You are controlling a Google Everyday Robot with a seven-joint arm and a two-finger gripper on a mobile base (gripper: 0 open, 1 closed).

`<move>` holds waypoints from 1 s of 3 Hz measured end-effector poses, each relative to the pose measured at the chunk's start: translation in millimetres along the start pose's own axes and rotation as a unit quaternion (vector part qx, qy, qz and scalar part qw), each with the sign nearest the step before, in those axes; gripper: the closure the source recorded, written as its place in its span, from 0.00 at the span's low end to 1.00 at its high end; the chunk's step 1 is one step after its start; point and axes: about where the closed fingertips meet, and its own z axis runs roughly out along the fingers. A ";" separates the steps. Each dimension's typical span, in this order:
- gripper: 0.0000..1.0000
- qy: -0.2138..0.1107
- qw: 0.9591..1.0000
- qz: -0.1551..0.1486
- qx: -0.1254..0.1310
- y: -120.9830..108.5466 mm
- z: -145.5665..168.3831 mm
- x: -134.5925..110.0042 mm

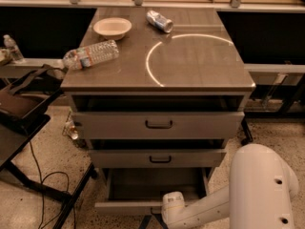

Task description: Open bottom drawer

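One bottom drawer outward; gripper at front

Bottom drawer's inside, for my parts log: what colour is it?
Plain grey, seen in the camera view; the gripper is at the bottom drawer front.

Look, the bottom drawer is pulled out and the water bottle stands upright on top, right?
Not quite. In the camera view the water bottle lies on its side on the cabinet top. The bottom drawer is pulled out, with the pincer at its front panel.
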 end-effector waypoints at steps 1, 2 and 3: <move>1.00 0.005 1.000 0.001 0.004 -1.2 -6.4 1.6; 1.00 0.044 0.998 0.009 0.032 -10.3 -55.5 13.5; 1.00 0.072 0.995 0.015 0.069 -23.9 -110.1 26.6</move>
